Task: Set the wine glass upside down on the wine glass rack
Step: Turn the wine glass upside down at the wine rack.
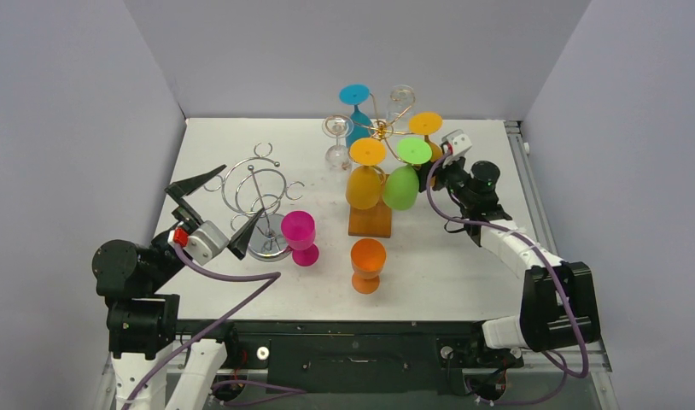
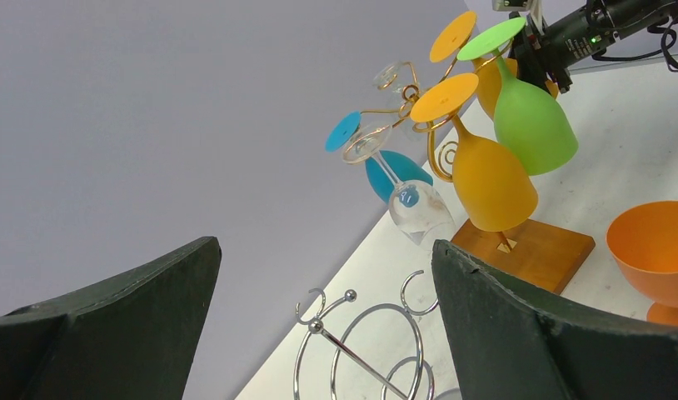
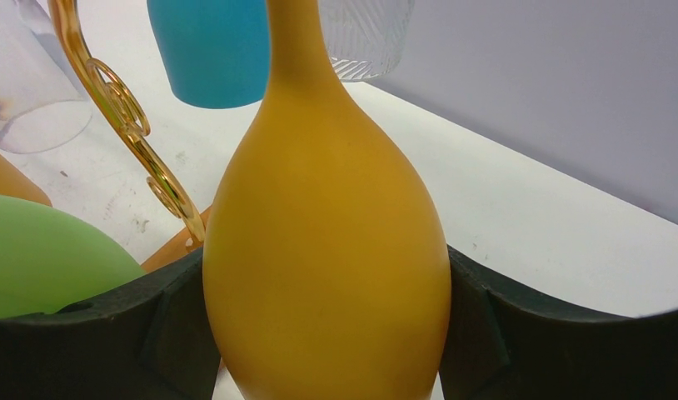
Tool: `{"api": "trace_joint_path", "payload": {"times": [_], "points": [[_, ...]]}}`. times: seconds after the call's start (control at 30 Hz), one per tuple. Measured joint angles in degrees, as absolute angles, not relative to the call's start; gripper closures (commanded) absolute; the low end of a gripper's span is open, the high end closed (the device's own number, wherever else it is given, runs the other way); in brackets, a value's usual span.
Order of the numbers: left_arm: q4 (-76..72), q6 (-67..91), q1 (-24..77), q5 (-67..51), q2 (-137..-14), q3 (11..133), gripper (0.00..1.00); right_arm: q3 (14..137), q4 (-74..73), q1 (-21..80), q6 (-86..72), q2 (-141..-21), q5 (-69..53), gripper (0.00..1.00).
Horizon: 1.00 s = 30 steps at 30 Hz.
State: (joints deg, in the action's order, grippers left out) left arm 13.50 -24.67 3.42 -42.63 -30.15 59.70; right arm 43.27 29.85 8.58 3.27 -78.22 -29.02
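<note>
Right claw [image 3: 327, 329] clamping yellow wine glass [image 3: 319, 208], bowl down, axis vertical on rack [image 3: 123, 117], left claw [image 2: 326, 321] open

yellow wine glass [image 3: 327, 275]: smooth, matt, opaque; looks like frosted plastic, though it may be coated glass.
green glass [image 2: 531, 125]: the same matt, satin skin.
clear glass [image 2: 411, 208]: transparent, glossy.
ribbed glass [image 3: 365, 33]: transparent, with fine ridges on its wall.
gold rack [image 3: 123, 117]: thin metal wire, polished, gold-toned.
rack base [image 2: 527, 250]: wood, smooth, warm satin finish.
silver rack [image 1: 257, 190]: chrome-bright metal wire.
left gripper fingers [image 2: 560, 333]: dark, matt, faintly grainy plastic.
table [image 1: 464, 273]: white, matt, lightly scuffed.
</note>
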Motion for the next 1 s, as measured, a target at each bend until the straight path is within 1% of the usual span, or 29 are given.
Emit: {"api": "trace_joint_path", "payload": {"times": [0.23,0.47,0.53,0.57,0.63,0.67,1.0], "points": [[13.5,-25.1,3.4,-42.6,-30.2,59.6,0.04,40.5,37.8,7.7,-2.1,-78.2,-29.0,0.53],[13.6,-25.4,3.4,-42.4,-30.2,59.5,0.04,40.3,41.1,7.3,-7.1,-79.7,-29.0,0.51],[13.6,-25.6,3.4,-42.4,-30.2,59.5,0.04,40.3,41.6,7.2,-8.2,-80.6,-28.9,0.49],[13.6,-25.7,3.4,-42.4,-30.2,59.5,0.04,40.3,41.6,7.2,-8.6,-81.0,-28.8,0.47],[13.6,-25.8,3.4,-42.3,-30.2,59.5,0.04,40.3,41.9,7.2,-9.4,-81.7,-28.6,0.25],[13.6,-25.8,3.4,-42.2,-30.2,59.4,0.04,40.4,42.0,7.2,-9.7,-82.1,-28.5,0.23],[13.9,-25.9,3.4,-42.2,-30.2,59.4,0.04,41.6,42.4,7.2,-11.2,-84.3,-28.4,0.21]]}}
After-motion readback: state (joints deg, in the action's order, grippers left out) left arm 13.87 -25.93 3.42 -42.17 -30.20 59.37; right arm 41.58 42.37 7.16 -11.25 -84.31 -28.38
